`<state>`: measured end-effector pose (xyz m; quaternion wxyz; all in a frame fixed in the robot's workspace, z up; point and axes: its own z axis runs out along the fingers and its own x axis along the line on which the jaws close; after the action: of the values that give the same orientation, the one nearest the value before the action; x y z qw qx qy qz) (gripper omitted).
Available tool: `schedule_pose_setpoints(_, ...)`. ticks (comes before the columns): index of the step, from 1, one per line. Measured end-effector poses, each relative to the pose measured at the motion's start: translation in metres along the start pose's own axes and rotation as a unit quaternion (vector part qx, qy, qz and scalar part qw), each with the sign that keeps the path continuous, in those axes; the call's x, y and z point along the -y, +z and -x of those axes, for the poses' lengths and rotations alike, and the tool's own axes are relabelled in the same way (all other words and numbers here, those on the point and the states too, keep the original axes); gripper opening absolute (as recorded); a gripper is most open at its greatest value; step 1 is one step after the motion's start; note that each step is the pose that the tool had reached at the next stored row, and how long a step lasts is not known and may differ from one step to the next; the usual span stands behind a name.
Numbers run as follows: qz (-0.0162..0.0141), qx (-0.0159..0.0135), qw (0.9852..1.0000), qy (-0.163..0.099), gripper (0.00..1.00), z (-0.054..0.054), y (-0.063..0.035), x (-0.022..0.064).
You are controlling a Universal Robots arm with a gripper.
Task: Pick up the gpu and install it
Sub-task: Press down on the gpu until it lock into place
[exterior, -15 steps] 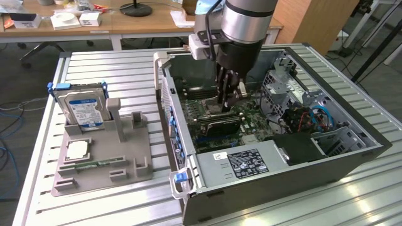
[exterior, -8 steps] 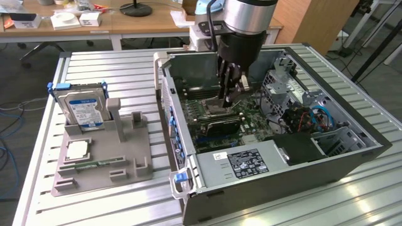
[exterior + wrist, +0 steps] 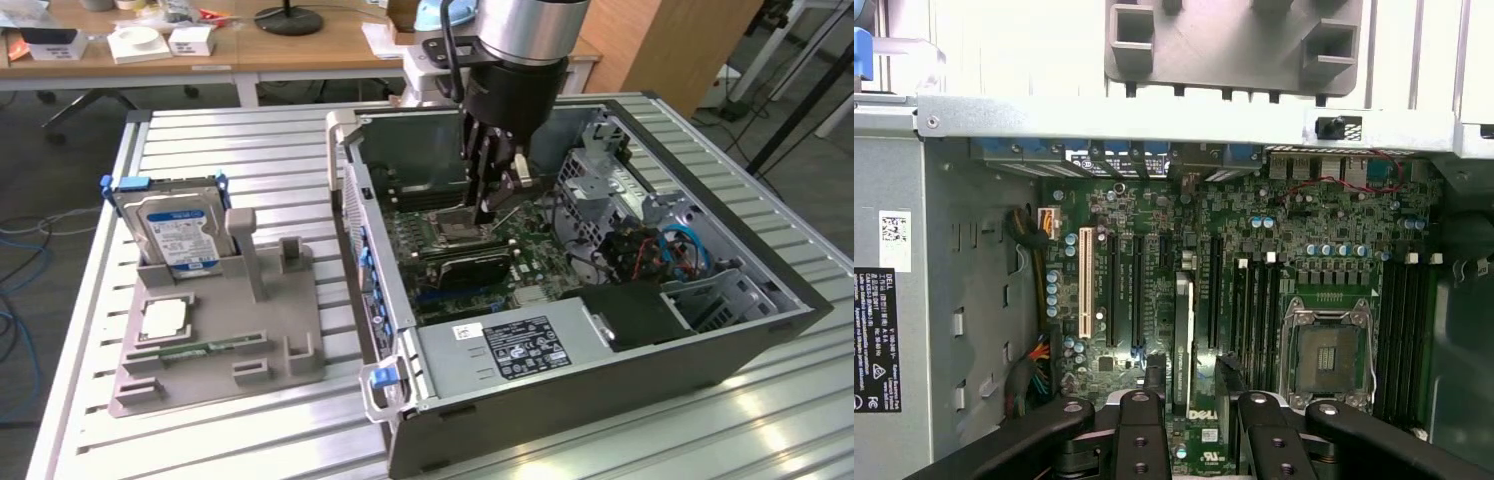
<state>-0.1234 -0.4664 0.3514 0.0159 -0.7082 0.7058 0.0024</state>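
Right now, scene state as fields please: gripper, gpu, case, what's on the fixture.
gripper: open, down inside the case, one finger on either side of the gpu
gpu: upright and edge-on among the expansion slots of the motherboard; cannot tell if fully seated
case: lying on its side on the table, side panel off
fixture: to the exterior view's left of the case; holds the hard drive upright and the memory stick lying flat

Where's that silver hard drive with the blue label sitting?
In the exterior view, the hard drive stands upright on that view's left, slotted into the back of the grey holder on the table, apart from the open computer case.
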Motion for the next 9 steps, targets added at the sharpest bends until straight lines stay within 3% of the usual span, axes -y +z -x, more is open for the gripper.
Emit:
schedule_pose_setpoints(8, 0.0000, 0.0000, 1.0000, 0.000, 0.32, 0.0000, 0.0000, 0.0000)
schedule_pose_setpoints(9, 0.0000, 0.0000, 1.0000, 0.000, 0.26, 0.0000, 0.0000, 0.0000)
